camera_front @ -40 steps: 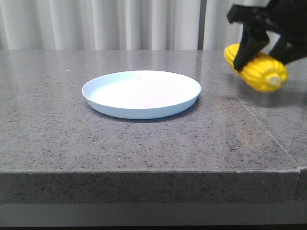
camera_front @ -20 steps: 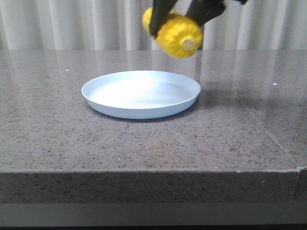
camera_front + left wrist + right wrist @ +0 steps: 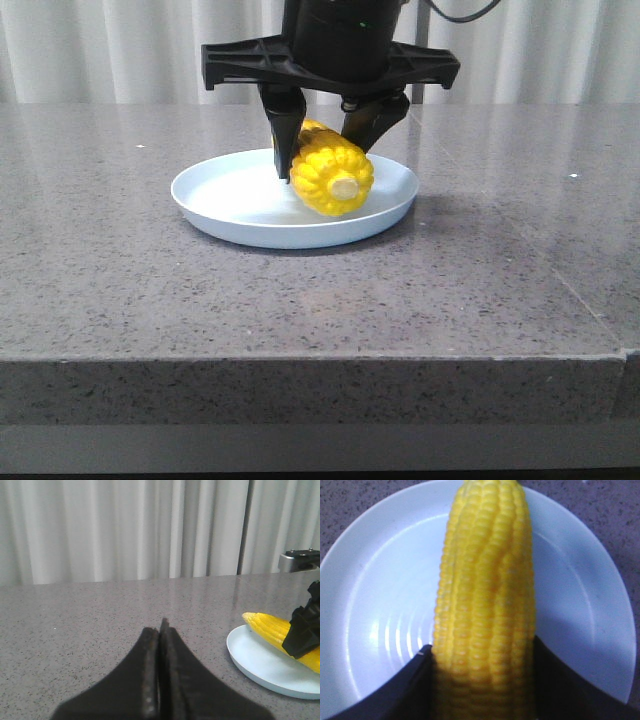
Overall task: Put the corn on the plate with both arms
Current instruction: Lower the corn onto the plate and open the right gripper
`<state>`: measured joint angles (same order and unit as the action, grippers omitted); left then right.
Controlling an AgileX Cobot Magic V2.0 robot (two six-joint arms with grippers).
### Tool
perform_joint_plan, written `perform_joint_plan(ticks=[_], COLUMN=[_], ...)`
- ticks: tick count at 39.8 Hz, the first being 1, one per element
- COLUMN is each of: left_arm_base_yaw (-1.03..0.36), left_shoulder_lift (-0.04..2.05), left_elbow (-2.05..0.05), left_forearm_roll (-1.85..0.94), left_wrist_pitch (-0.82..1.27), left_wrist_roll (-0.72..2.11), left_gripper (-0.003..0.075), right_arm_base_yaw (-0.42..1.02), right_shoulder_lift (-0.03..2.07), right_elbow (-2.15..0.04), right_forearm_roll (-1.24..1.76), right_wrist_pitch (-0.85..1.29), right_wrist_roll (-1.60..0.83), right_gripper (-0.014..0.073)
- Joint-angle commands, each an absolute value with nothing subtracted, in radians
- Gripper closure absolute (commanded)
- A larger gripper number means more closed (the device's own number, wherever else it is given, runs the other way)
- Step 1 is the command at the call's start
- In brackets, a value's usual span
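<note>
Right hand (image 3: pixel 325 140) is seen in the front view lowered over the plate (image 3: pixel 215 195), its two black fingers clamped on either side of the corn (image 3: pixel 330 172). The corn is held lengthwise toward the front edge of the tabletop (image 3: pixel 300 300), pale stub end facing the camera, over the right half of the plate. Whether the cob touches the plate surface cannot be told. The plate sits near the middle of the grey speckled tabletop, nearer its far edge than its front edge. White curtains (image 3: pixel 140 50) hang behind the far edge.

In the left wrist view, the left hand (image 3: pixel 159 630) is shown with its fingers pressed together, nothing between them, high over bare tabletop (image 3: pixel 75 610). The plate (image 3: pixel 260 665) lies apart from it, with the corn (image 3: pixel 270 627) over it and a black finger of the right hand (image 3: pixel 302 635) gripping the cob.

In the right wrist view, the corn (image 3: pixel 485 595) is seen running across the middle of the plate (image 3: pixel 375 600), kernels in neat rows. The right hand's dark fingers (image 3: pixel 405 690) are pressed against both sides of the cob's near end.
</note>
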<state>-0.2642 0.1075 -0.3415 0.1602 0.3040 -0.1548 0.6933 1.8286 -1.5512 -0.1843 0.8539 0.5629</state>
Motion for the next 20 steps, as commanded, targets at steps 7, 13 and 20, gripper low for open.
perform_joint_plan(ticks=[7, 13, 20], left_arm_base_yaw=[-0.263, -0.263, -0.263], left_shoulder_lift=[0.116, 0.116, 0.116], left_elbow=[-0.369, -0.369, -0.369], left_forearm_roll=[0.163, 0.163, 0.163], left_wrist_pitch=[0.216, 0.216, 0.216], left_wrist_roll=[-0.159, -0.159, -0.159], left_gripper=[0.0741, 0.0741, 0.0741], right_arm_base_yaw=[0.691, 0.691, 0.686], right_shoulder_lift=[1.777, 1.775, 1.729], right_elbow=[-1.588, -1.588, -1.632], right_forearm_roll=[-0.2, -0.198, -0.216], right_wrist_pitch=[0.822, 0.822, 0.868], right_wrist_roll=[0.567, 0.567, 0.567], right_gripper=[0.0011, 0.0013, 0.0018])
